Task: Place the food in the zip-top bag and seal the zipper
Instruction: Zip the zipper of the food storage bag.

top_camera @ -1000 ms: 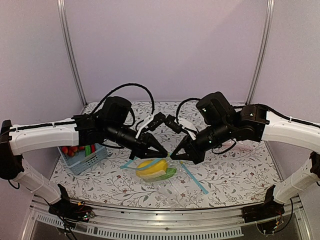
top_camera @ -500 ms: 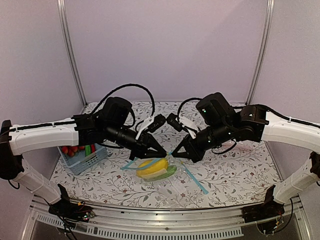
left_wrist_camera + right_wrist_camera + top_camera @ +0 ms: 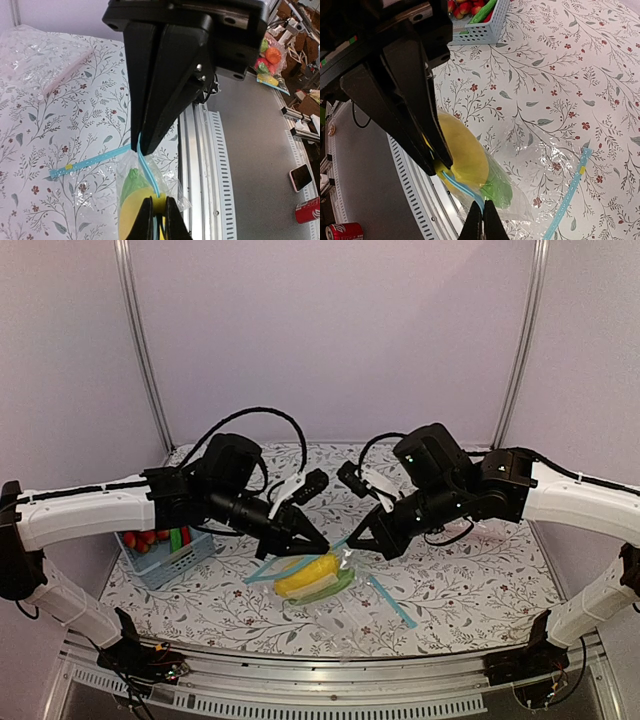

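The zip-top bag [image 3: 322, 585] hangs between my two grippers, clear, with the food inside. The yellow piece [image 3: 465, 152] and the light-green piece [image 3: 501, 189] lie side by side in it; both also show in the left wrist view, yellow piece [image 3: 131, 220] and green piece [image 3: 131, 182]. The light-blue zipper [image 3: 150, 175] runs taut from one gripper to the other. My left gripper [image 3: 159, 199] is shut on the zipper's yellow slider. My right gripper [image 3: 482, 201] is shut on one end of the zipper. In the top view the left gripper [image 3: 323, 545] and right gripper [image 3: 352, 542] face each other closely.
A larger clear bag with a long blue strip [image 3: 392, 602] lies flat under and right of the pouch. A bag with a pink strip [image 3: 65, 75] lies farther back. A blue basket [image 3: 165, 555] of red berries and a green vegetable stands at the left. The metal table rail [image 3: 205, 165] runs close by.
The right gripper has drawn slightly back and to the right, so the gap between the two tips has widened a little. The pouch has shifted and tilted with it.
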